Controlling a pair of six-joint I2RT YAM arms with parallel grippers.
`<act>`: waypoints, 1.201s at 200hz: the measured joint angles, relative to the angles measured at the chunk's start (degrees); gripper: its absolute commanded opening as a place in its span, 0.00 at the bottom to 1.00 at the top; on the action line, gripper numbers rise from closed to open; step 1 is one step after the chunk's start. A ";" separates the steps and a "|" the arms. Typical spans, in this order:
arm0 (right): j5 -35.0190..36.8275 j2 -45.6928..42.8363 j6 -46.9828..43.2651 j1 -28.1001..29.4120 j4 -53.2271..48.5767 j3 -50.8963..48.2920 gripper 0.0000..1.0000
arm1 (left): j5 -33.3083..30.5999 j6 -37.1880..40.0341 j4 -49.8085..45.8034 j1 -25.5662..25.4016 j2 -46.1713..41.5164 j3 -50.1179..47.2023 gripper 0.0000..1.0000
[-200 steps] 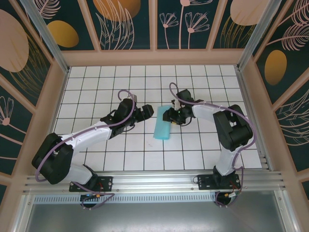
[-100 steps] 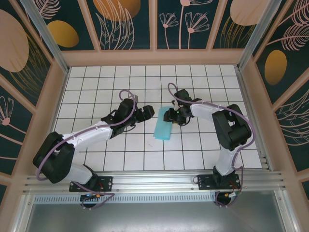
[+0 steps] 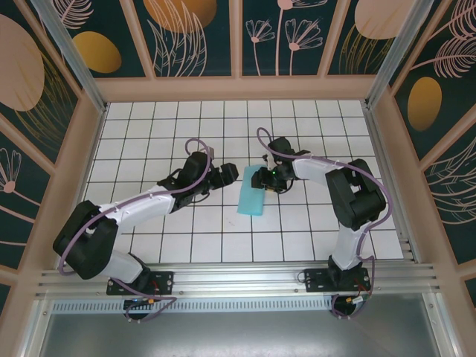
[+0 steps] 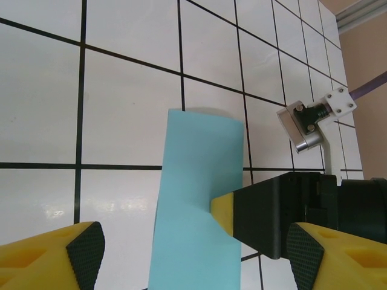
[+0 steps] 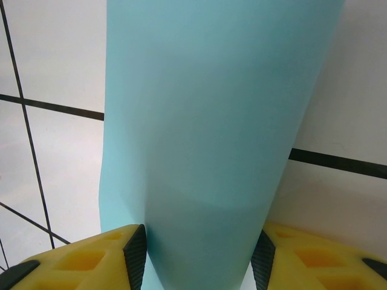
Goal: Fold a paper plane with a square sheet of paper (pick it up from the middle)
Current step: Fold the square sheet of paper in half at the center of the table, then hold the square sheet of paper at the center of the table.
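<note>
Left arm (image 3: 134,204) reaches from its base at the near left edge toward the centre of the white tiled tabletop (image 3: 149,134).

Left pincer (image 3: 227,175): spread wide. In its wrist view the two yellow fingers (image 4: 57,257) stand well apart at the lower corners. The paper runs up between them, and bare tile shows between the left finger and the paper's edge. No contact with the paper is visible.

Square sheet of paper (image 3: 251,198): turquoise-blue, now a narrow rectangle. It sits mid-tabletop between the two pincers, its long axis running away from the arm bases and slightly tilted. The far short edge (image 4: 205,118) lies on the tiles and casts a thin shadow there. The surface looks gently bowed across its width (image 5: 211,121). I cannot tell whether the near end is lifted off the tiles.

Right pincer (image 3: 260,178): at the paper's right edge, toward its far end. In its wrist view the paper fills the gap between the two pads (image 5: 136,257) and meets both. I read this as pinching the paper across its width.

Right arm (image 3: 349,193) bends in from the near right edge, with a purple cable (image 3: 262,141) looping above its wrist.
</note>
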 measured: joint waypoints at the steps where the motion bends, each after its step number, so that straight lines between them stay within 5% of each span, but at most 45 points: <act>1: 0.00 0.00 0.00 0.00 -0.02 0.00 0.52 | 0.00 0.02 0.00 0.00 0.02 0.02 0.81; 240: -3.98 1.75 -5.25 -2.58 -3.15 2.05 0.58 | 2.54 1.22 0.28 0.00 1.97 1.86 0.81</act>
